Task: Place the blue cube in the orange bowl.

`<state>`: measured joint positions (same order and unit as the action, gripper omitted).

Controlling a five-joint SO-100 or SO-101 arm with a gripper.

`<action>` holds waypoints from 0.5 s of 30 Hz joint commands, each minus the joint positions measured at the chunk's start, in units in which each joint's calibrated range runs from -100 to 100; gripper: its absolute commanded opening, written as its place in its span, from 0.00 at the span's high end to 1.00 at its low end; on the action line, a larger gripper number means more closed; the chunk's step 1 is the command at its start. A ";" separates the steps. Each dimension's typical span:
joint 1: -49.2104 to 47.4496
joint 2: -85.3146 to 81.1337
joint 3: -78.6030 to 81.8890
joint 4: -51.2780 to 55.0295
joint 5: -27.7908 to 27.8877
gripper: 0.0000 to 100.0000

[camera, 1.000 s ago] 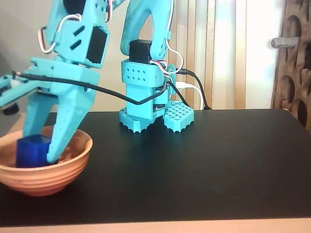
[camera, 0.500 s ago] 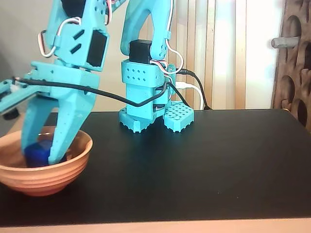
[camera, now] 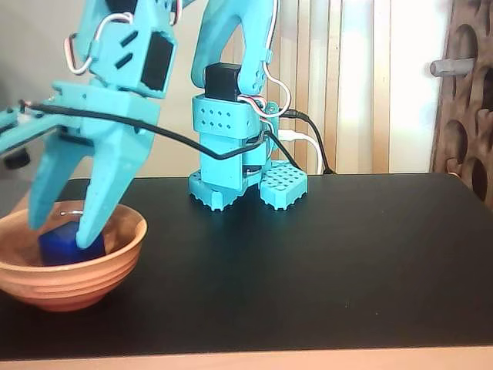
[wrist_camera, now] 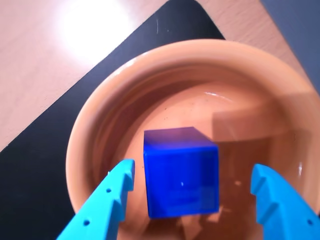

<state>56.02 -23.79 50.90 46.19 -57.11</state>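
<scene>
Looking at the near left of the fixed view, I see the glossy peach-orange ridged bowl [camera: 71, 270] sitting on the matte black table top [camera: 323, 262], close to its front edge. The small deep-blue cube [camera: 63, 243] lies inside the bowl, only its upper part showing over the rim from this side. In the wrist view the cube [wrist_camera: 181, 172] rests on the bowl's floor, roughly in the middle, with the bowl's inner wall [wrist_camera: 165, 85] curving round it on all sides.

My turquoise two-finger gripper [camera: 62, 231] hangs over the bowl with its tips dipping just inside the rim. I see the fingers spread wide and gripping nothing: in the wrist view the left finger [wrist_camera: 107, 200] and the right finger [wrist_camera: 280, 202] stand clear of the cube's sides, with bare bowl surface showing in both gaps.

Farther back, near the table's far edge, the arm's turquoise base [camera: 246, 166] stands with black and white cables [camera: 304, 135] trailing off to the right. Behind it are pale vertical slats [camera: 354, 85].
</scene>
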 commanded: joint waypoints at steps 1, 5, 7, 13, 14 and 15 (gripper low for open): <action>-0.06 -8.38 -2.63 0.67 -0.48 0.73; -1.66 -11.62 -2.63 2.50 -0.48 0.73; -2.86 -14.09 -2.63 4.59 -0.48 0.73; -6.78 -18.86 -2.63 8.25 -0.53 0.73; -7.58 -19.54 -2.54 8.69 -0.53 0.73; -8.48 -20.22 -2.54 9.21 -0.53 0.74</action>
<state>51.62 -37.55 50.90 53.06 -57.11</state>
